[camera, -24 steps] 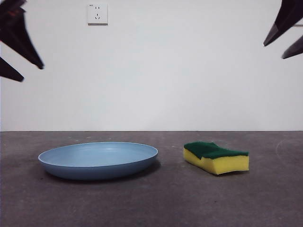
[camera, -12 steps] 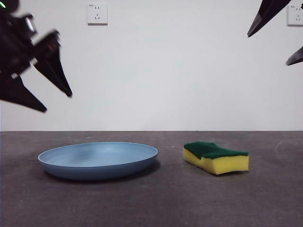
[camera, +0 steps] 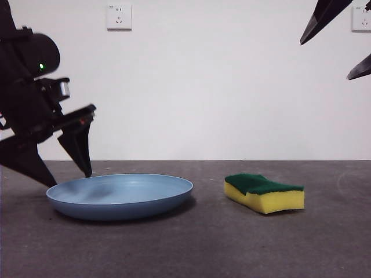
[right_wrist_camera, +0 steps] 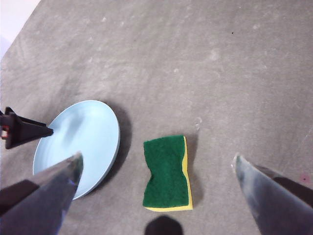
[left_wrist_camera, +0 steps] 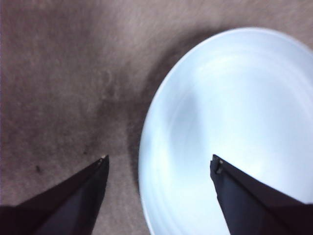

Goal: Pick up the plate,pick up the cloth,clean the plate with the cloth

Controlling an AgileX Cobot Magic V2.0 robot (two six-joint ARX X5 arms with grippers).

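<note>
Your left gripper (camera: 68, 179) hangs right at the near-side rim of the wide, shallow, light-blue plastic plate (camera: 122, 196), jaws spread apart with one tip over the grey worktop (camera: 191, 243) outside the plate and the other over its bowl, so the rim sits between them; the left wrist view shows the same straddle. Nothing is gripped. The plate lies flat on the worktop, and the small yellow foam sponge with the dark green scouring top (camera: 264, 193) rests well apart from it on the other side, green face up.

Expect the plate to be light and stiff but smooth, so it will likely slip or pivot if you pinch only the lip. Take hold across the raised rim, one jaw under the outer wall, one inside, and close firmly before lifting.

Your right gripper (right_wrist_camera: 156, 166) waits high above the sponge, jaws wide and empty. The sponge should be soft and light; grasp it across its narrow, wavy waist, where the foam will compress and hold.
</note>
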